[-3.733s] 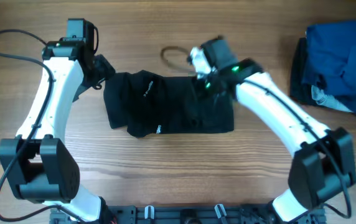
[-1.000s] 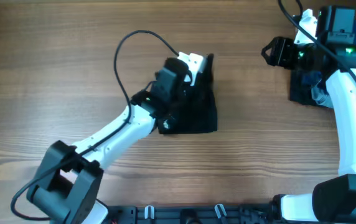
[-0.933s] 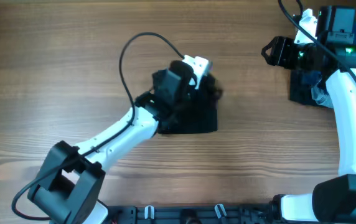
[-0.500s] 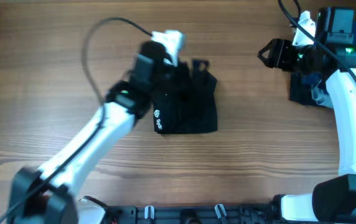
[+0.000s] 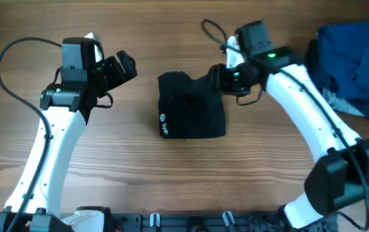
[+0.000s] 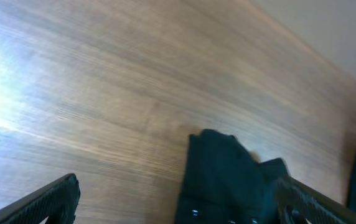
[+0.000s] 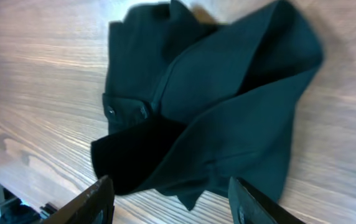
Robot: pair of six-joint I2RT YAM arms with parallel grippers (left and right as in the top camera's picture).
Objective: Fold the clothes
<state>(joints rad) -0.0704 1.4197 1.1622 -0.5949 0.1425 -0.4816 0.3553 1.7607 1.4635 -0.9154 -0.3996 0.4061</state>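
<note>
Black garment (image 5: 191, 115) lies nearly folded; left claw (image 5: 119, 69) and right claw (image 5: 223, 77) both released; next, the right must flatten the raised corner.

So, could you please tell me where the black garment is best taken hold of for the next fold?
Take the rumpled far-right corner of the black garment, coming in from the right, where the open right hand is nearest. That corner seems to lift off the table and stick out; the rest lies flatter.
</note>
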